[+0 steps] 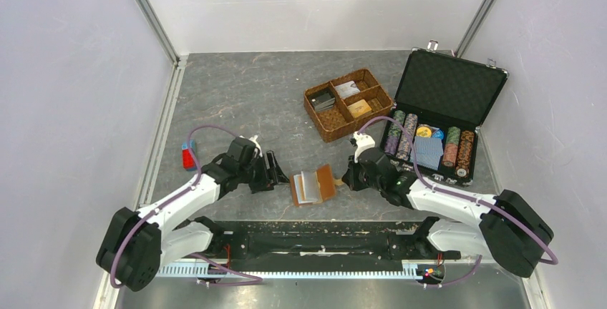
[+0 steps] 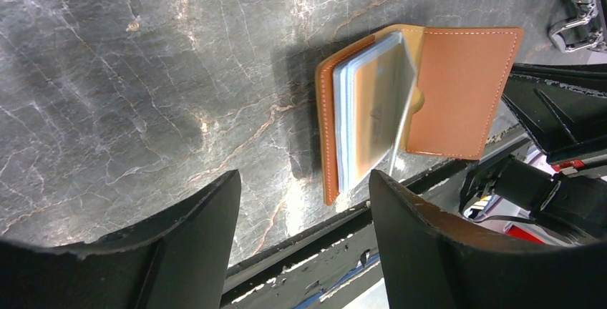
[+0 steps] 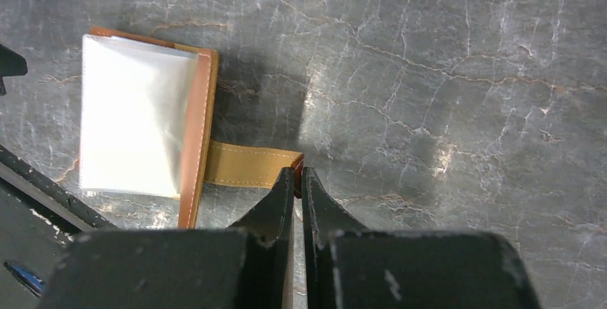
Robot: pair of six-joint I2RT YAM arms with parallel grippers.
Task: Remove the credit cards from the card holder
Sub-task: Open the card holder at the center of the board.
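Note:
The card holder (image 1: 313, 185) lies open on the grey table between my two grippers, tan leather with pale clear sleeves (image 2: 351, 119) fanned up. A golden-orange credit card (image 2: 376, 98) shows through the top sleeve. My left gripper (image 1: 280, 173) is just left of the holder, open, with only table between its fingers (image 2: 304, 180). My right gripper (image 1: 346, 178) is at the holder's right side, shut on the tip of its snap tab (image 3: 250, 164). In the right wrist view the closed fingertips (image 3: 298, 174) pinch the tab's end, and the sleeves (image 3: 132, 123) look white with glare.
A woven brown compartment basket (image 1: 348, 104) stands behind the holder. To the right is an open black case (image 1: 447, 84) with poker chips and a blue deck (image 1: 428, 153). A small red and blue object (image 1: 188, 155) lies at the left. The black front rail (image 1: 308, 241) runs close below the holder.

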